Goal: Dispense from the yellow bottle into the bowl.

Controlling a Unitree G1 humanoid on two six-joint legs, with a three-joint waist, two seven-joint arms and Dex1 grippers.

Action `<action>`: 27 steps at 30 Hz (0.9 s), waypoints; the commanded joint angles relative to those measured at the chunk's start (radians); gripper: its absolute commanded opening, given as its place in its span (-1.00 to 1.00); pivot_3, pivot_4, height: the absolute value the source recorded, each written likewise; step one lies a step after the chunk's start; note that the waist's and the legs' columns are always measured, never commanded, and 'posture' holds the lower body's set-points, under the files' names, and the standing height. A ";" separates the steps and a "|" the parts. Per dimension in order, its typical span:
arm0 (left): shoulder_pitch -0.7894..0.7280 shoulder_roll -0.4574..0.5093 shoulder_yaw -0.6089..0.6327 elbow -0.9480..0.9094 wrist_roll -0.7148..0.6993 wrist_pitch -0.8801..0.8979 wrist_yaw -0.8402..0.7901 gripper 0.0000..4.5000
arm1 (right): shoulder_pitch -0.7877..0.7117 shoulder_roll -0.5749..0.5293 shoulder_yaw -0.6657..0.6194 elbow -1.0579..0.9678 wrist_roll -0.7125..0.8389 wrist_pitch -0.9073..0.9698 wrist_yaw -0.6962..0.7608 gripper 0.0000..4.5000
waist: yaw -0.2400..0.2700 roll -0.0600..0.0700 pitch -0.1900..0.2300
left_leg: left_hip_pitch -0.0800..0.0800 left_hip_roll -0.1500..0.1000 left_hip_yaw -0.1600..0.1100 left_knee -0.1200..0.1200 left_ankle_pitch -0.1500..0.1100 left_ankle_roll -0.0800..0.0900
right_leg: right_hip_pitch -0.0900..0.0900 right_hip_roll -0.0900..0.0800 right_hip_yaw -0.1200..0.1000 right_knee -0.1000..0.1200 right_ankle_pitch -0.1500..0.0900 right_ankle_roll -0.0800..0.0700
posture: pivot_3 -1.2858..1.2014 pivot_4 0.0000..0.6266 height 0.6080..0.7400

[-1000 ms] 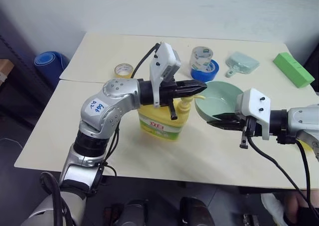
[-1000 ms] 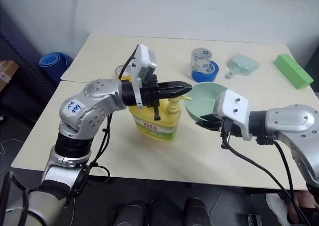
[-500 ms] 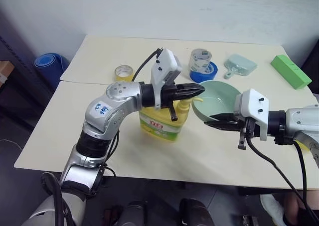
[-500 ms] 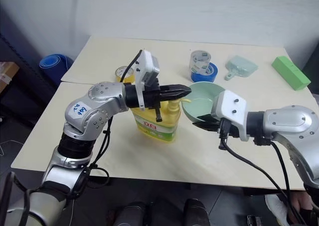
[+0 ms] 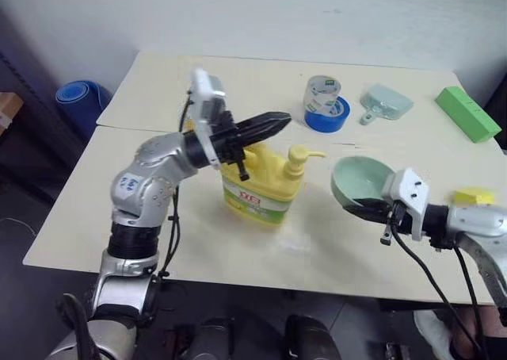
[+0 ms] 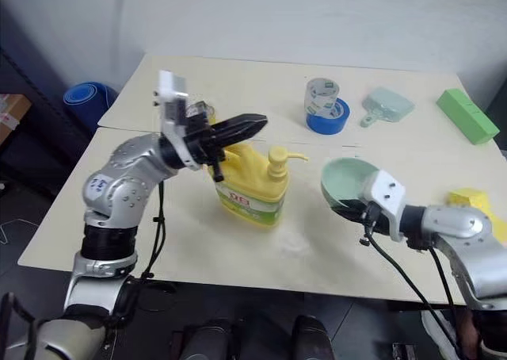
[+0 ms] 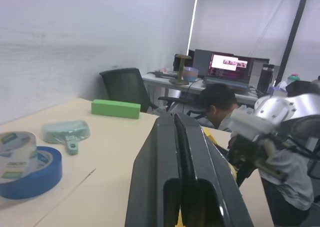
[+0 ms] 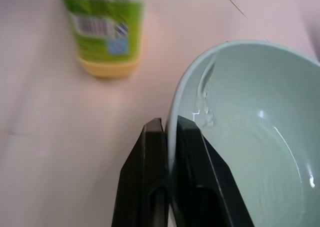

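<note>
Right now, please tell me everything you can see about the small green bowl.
The bowl is small, round, pale mint green, plain and smooth, plastic by the look. Its inside looks glossy, with a clear wet streak below the rim in the right wrist view. The right gripper is shut on its rim, one finger inside and one outside. The bowl is tilted, its opening facing up and away from the yellow bottle, apart from it. Whether its base touches the table I cannot tell.

The right end effector (image 8: 170, 137) pinches the bowl (image 8: 250, 137) rim (yellow bottle (image 8: 102, 34) beyond).
</note>
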 commanded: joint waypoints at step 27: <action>0.865 0.279 0.110 0.106 0.425 -0.772 -0.130 0.99 | 0.447 0.136 -0.131 0.001 0.140 -0.533 0.200 1.00 | 0.004 0.007 0.004 | 0.001 0.001 0.003 -0.001 0.000 0.000 | 0.002 0.001 0.003 -0.007 0.000 -0.001 | 0.03 -0.52 1.00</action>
